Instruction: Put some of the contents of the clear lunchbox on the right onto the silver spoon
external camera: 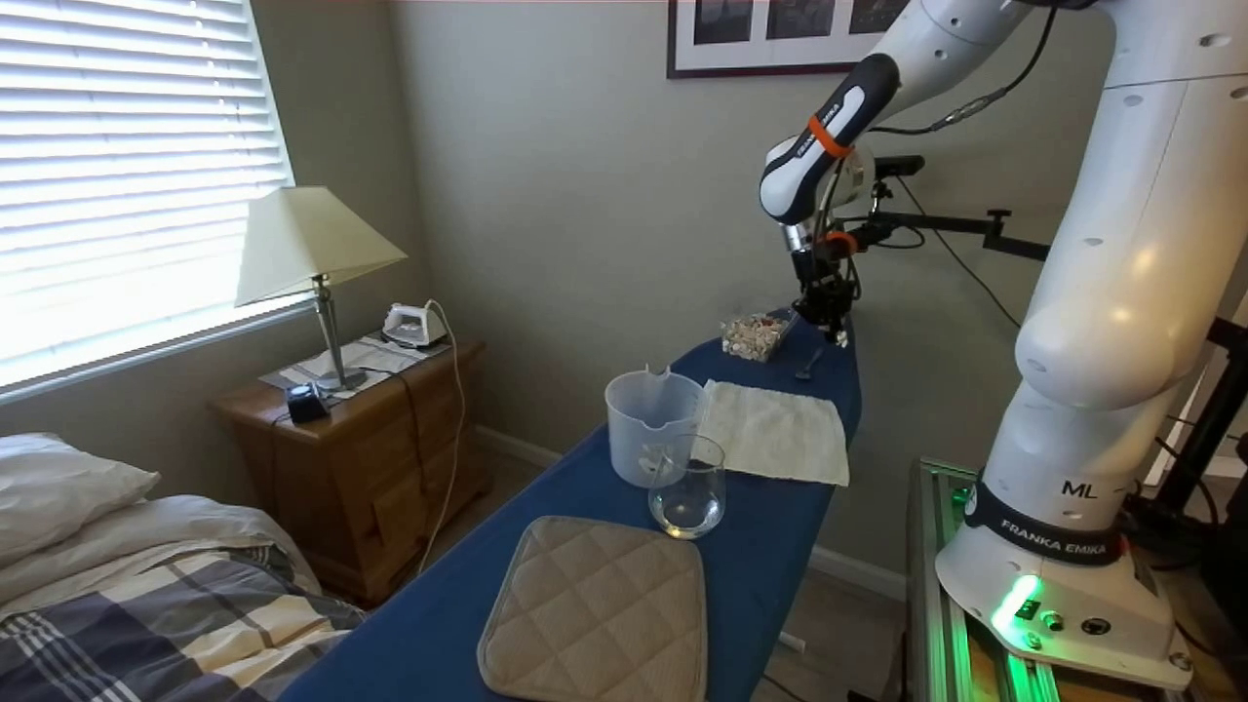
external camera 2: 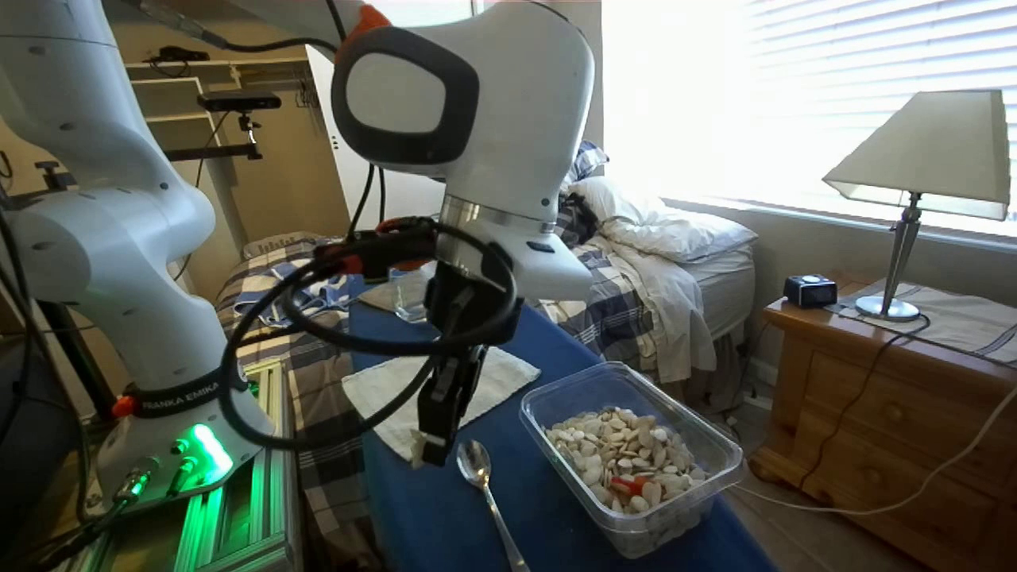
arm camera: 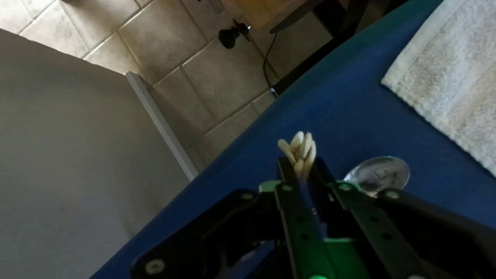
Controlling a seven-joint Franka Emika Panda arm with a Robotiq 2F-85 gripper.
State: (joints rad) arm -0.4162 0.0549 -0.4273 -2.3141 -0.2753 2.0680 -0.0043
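Note:
The clear lunchbox (external camera 2: 576, 393) stands on the blue board, filled with pale flat seeds (external camera 2: 616, 453) and a red bit. It also shows in an exterior view (external camera: 753, 338). The silver spoon (external camera 2: 475, 463) lies beside it, its bowl toward the towel; it also shows in an exterior view (external camera: 807, 367). My gripper (arm camera: 302, 170) is shut on several seeds (arm camera: 301, 151) that stick out past its fingertips. It is above the board, beside the spoon bowl (arm camera: 381, 172), which appears right of the fingers in the wrist view. The spoon's handle is hidden there by the gripper.
A white towel (external camera: 775, 434) lies near the spoon. A tall clear measuring cup (external camera: 643, 429), a stemless glass (external camera: 687, 502) and a quilted tan pad (external camera: 600, 614) stand or lie farther along the blue board (external camera: 546, 517). The board's edge drops to a tiled floor (arm camera: 228, 81).

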